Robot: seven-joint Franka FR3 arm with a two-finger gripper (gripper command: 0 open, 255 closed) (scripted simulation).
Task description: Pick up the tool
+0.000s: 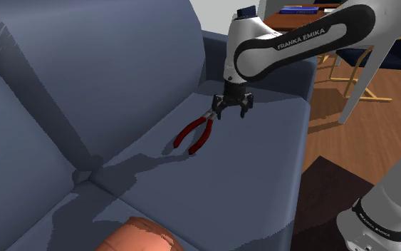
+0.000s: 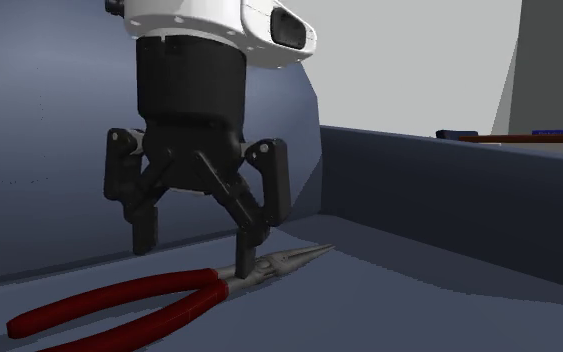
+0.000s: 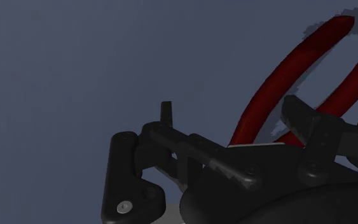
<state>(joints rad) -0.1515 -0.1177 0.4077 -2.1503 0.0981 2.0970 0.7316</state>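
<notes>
step: pre-grasp | black two-finger claw [image 1: 232,113]: spread, empty, over joint, perhaps touching | red-handled grey-nosed pliers [image 1: 195,133]: flat on blue-grey sofa seat [image 1: 256,171], handles toward shoulder view's 7 o'clock | next: settle astride joint, clench

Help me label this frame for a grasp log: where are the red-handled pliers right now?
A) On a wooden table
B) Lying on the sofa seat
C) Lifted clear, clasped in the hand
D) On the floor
B: the pliers lie flat on the blue-grey sofa seat, while the hand is low over their pivot with its fingers apart, not clasping them.
</notes>
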